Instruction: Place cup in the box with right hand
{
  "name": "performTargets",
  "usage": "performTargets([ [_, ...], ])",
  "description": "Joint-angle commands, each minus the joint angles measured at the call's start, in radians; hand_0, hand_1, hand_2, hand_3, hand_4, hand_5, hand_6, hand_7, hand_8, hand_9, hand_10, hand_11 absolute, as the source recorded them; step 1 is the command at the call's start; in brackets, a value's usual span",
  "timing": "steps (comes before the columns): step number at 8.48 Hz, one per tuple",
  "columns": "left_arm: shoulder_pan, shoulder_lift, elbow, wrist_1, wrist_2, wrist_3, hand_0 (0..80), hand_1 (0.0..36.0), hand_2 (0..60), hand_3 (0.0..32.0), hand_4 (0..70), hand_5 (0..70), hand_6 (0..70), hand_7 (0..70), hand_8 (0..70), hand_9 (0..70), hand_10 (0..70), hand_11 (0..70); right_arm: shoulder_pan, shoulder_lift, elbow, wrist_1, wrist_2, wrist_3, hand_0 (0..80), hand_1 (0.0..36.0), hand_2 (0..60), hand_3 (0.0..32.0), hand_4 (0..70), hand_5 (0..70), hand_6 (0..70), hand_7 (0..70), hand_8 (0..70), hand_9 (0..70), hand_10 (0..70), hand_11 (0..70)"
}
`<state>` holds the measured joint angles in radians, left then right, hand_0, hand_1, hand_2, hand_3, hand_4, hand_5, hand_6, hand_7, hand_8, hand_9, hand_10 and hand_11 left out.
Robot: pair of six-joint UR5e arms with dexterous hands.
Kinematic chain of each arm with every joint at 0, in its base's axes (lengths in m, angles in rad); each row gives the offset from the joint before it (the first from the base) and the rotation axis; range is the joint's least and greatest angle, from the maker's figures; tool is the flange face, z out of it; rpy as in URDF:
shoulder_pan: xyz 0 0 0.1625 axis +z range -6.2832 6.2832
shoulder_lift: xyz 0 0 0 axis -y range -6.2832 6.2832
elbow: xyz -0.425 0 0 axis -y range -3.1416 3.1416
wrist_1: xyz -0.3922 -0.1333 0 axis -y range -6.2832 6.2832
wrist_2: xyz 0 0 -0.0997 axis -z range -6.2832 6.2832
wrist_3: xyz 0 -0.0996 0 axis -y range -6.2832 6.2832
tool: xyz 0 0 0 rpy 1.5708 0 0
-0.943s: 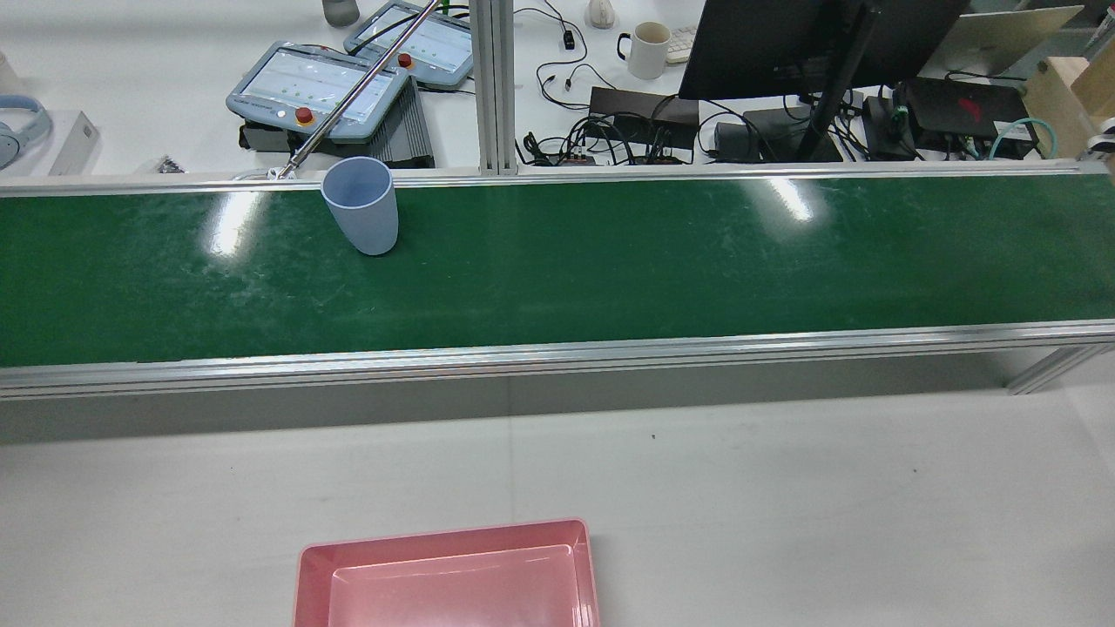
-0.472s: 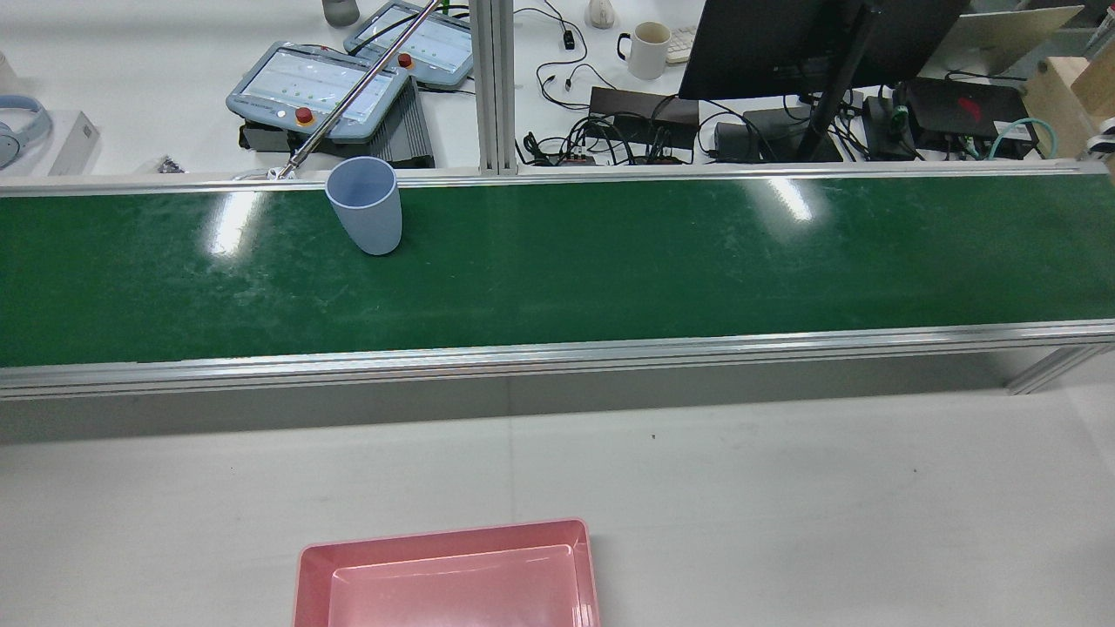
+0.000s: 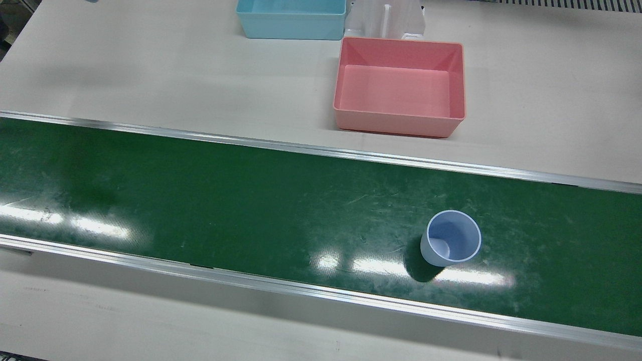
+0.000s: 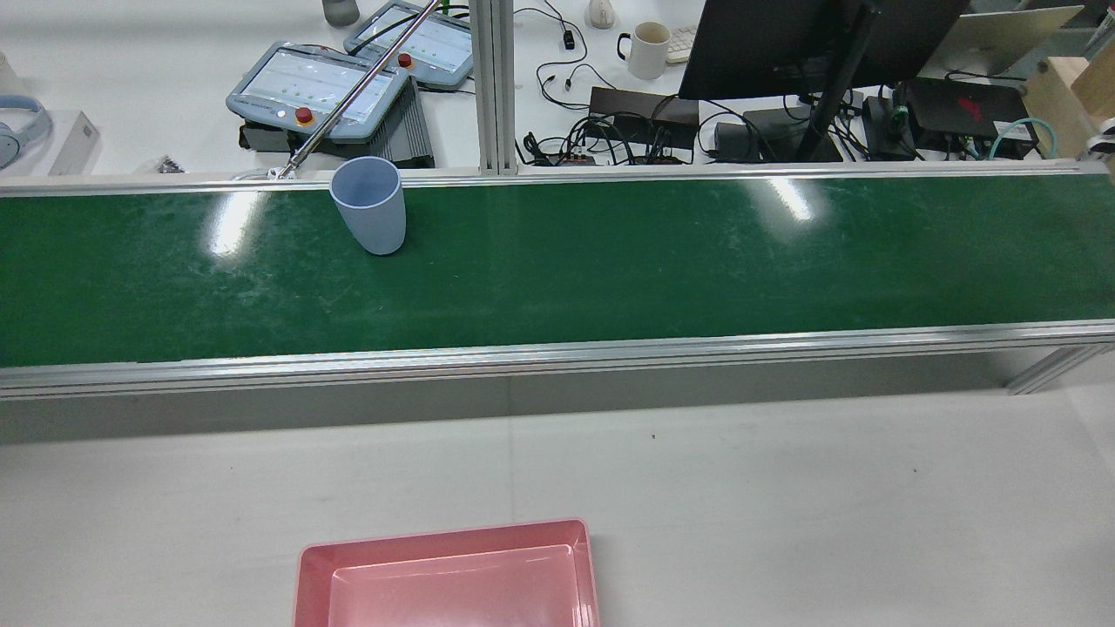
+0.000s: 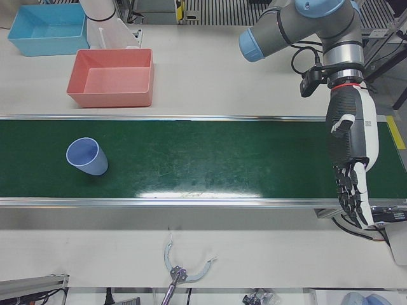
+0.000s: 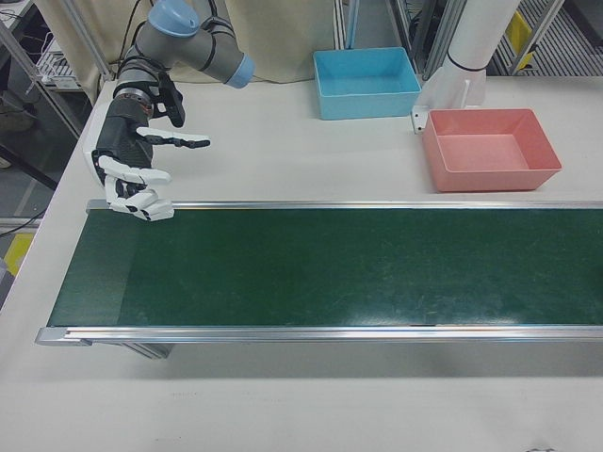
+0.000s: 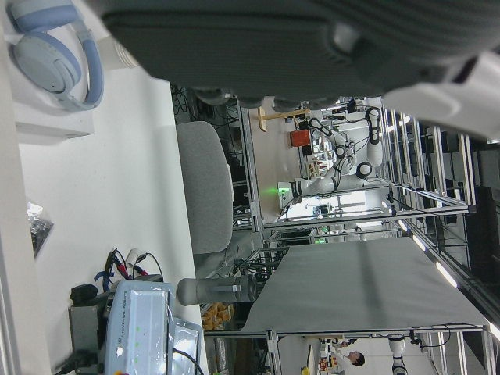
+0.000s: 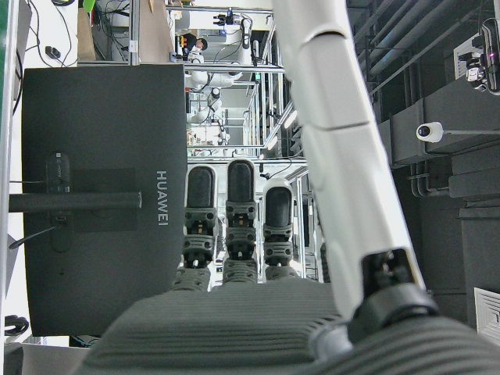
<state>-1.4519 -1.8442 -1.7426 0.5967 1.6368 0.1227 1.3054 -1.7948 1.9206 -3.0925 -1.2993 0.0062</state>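
— What can't you make out from where you are?

— My own hands never show from behind; the rear view cuts the pink box (image 4: 446,575) off at its lower edge, and nothing of me is in it. My right hand (image 6: 137,174) appears only in the right-front view, at the far end of the green belt (image 6: 330,268) from the box, hanging over the belt's inner rail with its fingers (image 6: 179,141) spread and nothing in them. That view stops short of the cup. My left hand (image 5: 351,166) hangs at the belt's other end, well apart from the box, fingers stretched downward and loosely apart, holding nothing.

— And the cup?

— The pale blue cup (image 3: 450,244) stands upright on the belt, mouth up, near the rail farther from the box and a little to the box's side, well apart from both hands. The blue bin (image 3: 292,19) beside the box is clipped by the front view's top edge.

— Anything different from a moment ago?

— Seen from behind, the cup (image 4: 369,205) has slid slightly to that view's right along the belt. The box has not moved.
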Motion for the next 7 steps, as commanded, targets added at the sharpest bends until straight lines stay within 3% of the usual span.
performTargets([
  [1,-0.001,-0.001,0.0,0.0,0.0,0.0,0.0,0.0,0.0,0.0,0.0,0.0,0.0,0.0,0.0,0.0,0.0,0.0,0.0,0.0,0.0,0.0,0.0,0.0,80.0,24.6,0.0,0.0,27.8,13.9,16.3,58.6,30.9,39.6,24.5,37.6],
  [7,-0.001,-0.001,0.0,0.0,0.0,0.0,0.0,0.0,0.0,0.0,0.0,0.0,0.0,0.0,0.0,0.0,0.0,0.0,0.0,0.0,0.0,0.002,0.0,0.0,80.0,24.5,0.0,0.0,26.8,13.9,16.1,57.7,30.8,39.3,24.2,37.3],
])
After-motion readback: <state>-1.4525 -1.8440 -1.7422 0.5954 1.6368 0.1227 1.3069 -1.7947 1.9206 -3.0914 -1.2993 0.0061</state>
